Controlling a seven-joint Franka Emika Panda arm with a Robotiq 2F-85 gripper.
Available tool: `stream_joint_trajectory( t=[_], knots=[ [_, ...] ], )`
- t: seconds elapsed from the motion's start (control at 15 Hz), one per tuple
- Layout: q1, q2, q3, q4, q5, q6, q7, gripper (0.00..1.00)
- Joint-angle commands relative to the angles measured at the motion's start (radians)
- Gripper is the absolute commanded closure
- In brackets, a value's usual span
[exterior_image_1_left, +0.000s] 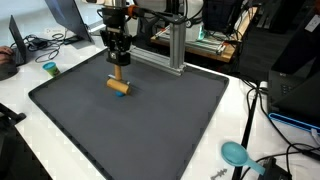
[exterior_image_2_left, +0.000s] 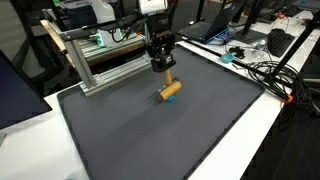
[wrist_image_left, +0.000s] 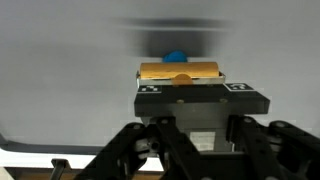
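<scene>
My gripper hangs over the far part of a dark grey mat. It seems shut on the upright top of a tan wooden piece whose lower end carries a small blue part. The same piece shows in the other exterior view, right below the gripper, at or just above the mat. In the wrist view the wooden piece lies crosswise beyond the gripper body, with the blue part behind it. The fingertips are hidden there.
An aluminium frame stands along the mat's far edge and also shows in the other exterior view. A teal object and cables lie on the white table beside the mat. A small teal cup stands at the left, near laptops.
</scene>
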Motion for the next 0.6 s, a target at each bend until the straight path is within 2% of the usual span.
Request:
stream_joint_trajectory(
  t=[0.0, 0.27, 0.53],
  knots=[
    [0.005, 0.018, -0.008, 0.008, -0.015, 0.0, 0.019, 0.78],
    [0.008, 0.035, -0.009, 0.019, -0.027, -0.023, 0.024, 0.78],
    [0.02, 0.046, -0.027, 0.032, -0.091, -0.071, 0.067, 0.78]
  ],
)
